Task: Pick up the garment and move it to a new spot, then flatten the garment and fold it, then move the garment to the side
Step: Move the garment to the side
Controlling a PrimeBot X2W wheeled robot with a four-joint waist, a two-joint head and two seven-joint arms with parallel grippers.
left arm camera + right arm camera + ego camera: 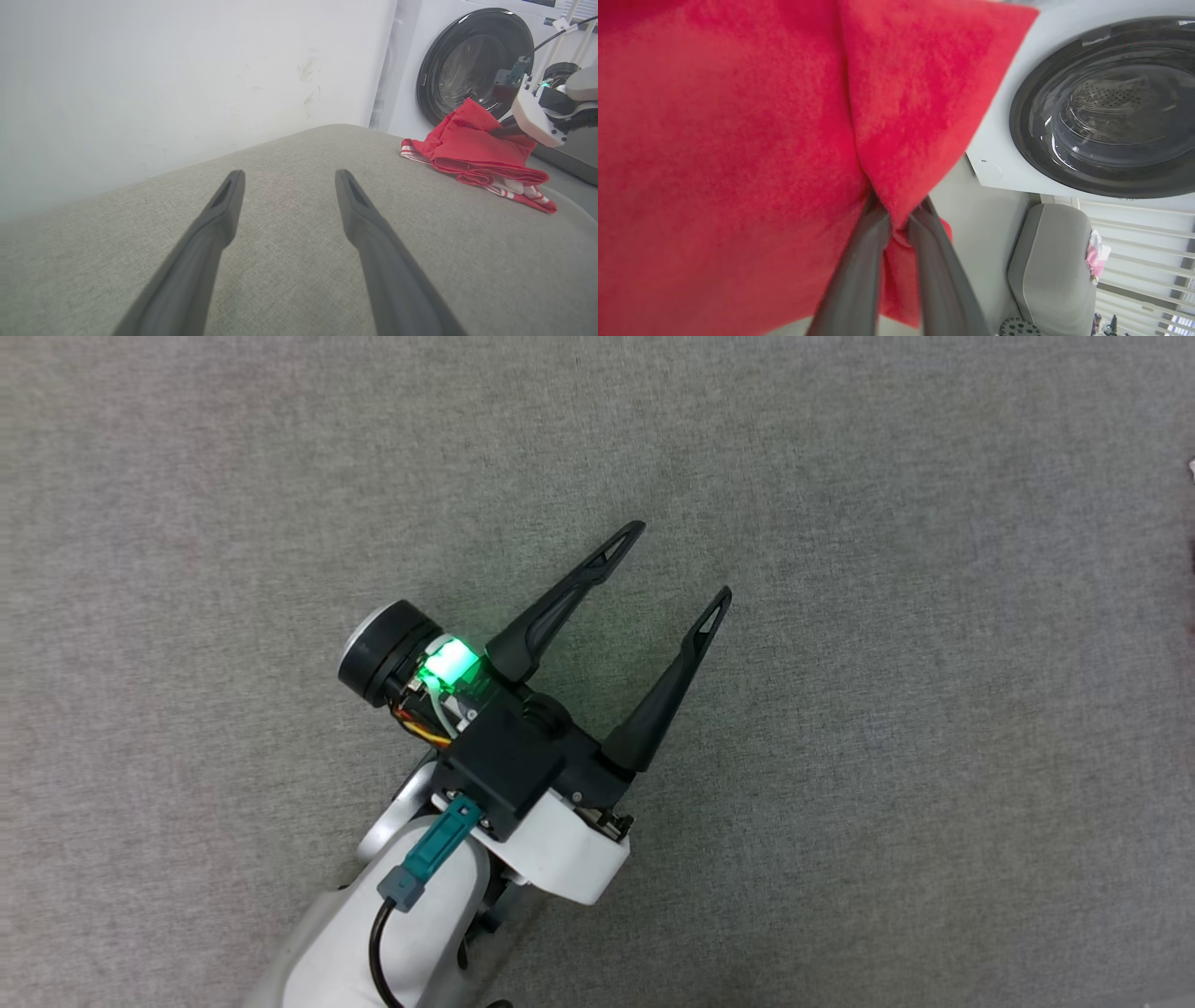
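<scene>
Head view: the left end effector [681,562] hangs, fingers spread, above the grey table [934,756]; left wrist view: the garment [472,149] lies bunched near the table's far edge; right wrist view: the right end effector [899,219] pinches one red fold, which may slip if lifted fast.

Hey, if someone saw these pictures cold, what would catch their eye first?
The crumpled red jersey-style T-shirt with striped trim, heaped at the edge of the grey fabric surface and pinched in the shut right end effector. Next, the left end effector, open over bare grey fabric, and the dark round door of the white washing machine behind.
</scene>
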